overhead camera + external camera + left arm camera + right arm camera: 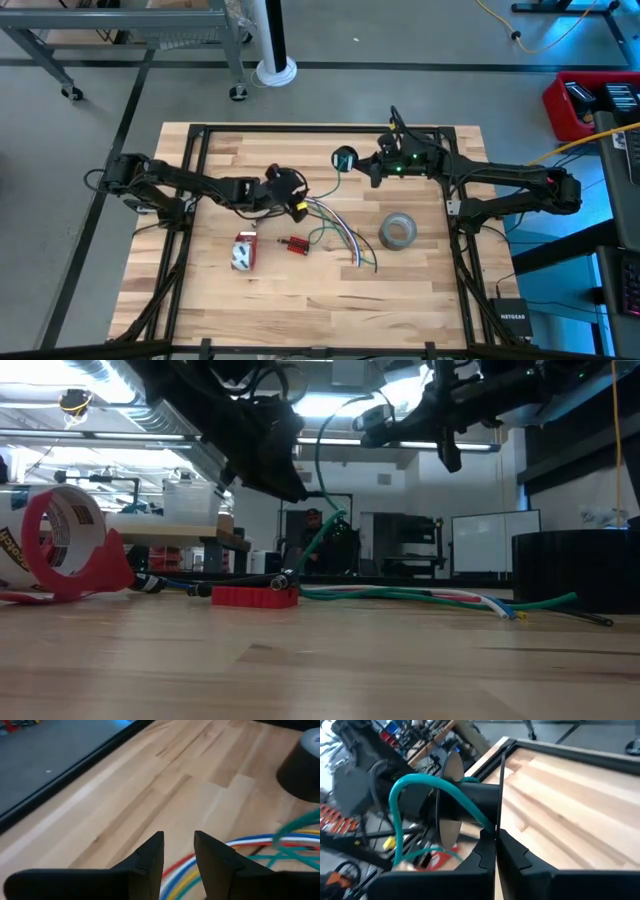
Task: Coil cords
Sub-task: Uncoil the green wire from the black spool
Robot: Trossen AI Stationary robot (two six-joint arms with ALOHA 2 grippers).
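Note:
A teal-green cord (pixel 415 785) is wound round a small dark reel (pixel 344 158) at the table's far middle, held clear of the table. My right gripper (pixel 495 842) is shut on the reel. The cord's free length (pixel 321 480) hangs from it down to the table, where it joins a loose bunch of coloured cords (pixel 340 235). My left gripper (pixel 178 854) is open and empty, raised above that bunch's left end; it also shows in the high view (pixel 297 203). My right gripper pinches the reel's thin dark end plate (pixel 498 795) by its edge, between the two fingers. The fingers come level from the table's right side. The reel is lifted clear, its axis about upright, with the cord (pixel 470 807) running over its hub beside the fingers.
A grey tape roll (pixel 398 232) lies right of the cord bunch. A red-and-white tape dispenser (pixel 243 252) and a small red piece (pixel 294 244) lie toward the near left. A black frame (pixel 300 128) runs round the wooden table.

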